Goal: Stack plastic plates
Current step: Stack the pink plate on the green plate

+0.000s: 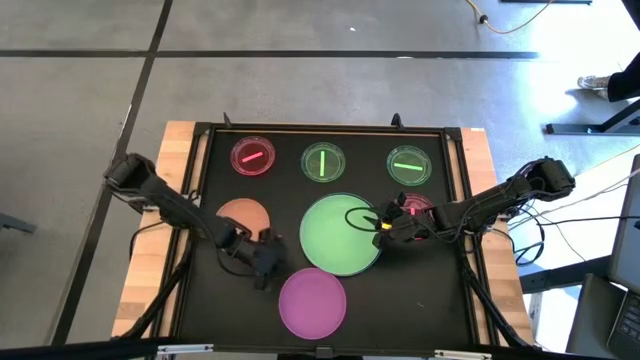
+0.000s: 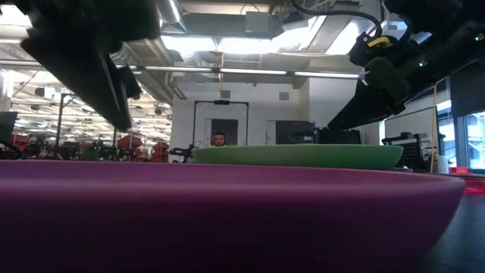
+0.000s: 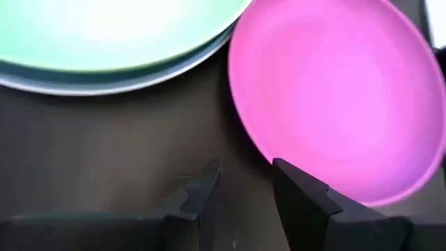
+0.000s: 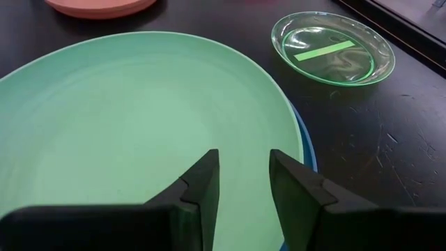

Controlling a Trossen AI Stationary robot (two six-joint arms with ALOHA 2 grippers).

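Two grippers low over the black tray, neither one holding a plate.

Nearest me, the magenta plate [image 1: 312, 302] lies flat at the front of the black tray [image 1: 203, 190]; the left gripper [image 1: 264, 272] hangs just beside its rim, fingers [image 3: 301, 202] parted a little with nothing between them. Behind it sits the big green plate [image 1: 341, 234], with a blue plate's edge [image 4: 307, 148] peeking from underneath. The right gripper [image 1: 382, 224] hovers over the green plate's right edge, fingers [image 4: 201, 188] slightly apart and empty. To the left lies the orange plate [image 1: 243, 213], and a red dish [image 1: 417, 209] shows partly under the right arm. Along the back: a red dish [image 1: 253, 157], then two green dishes [image 1: 324, 162] [image 1: 410, 165].
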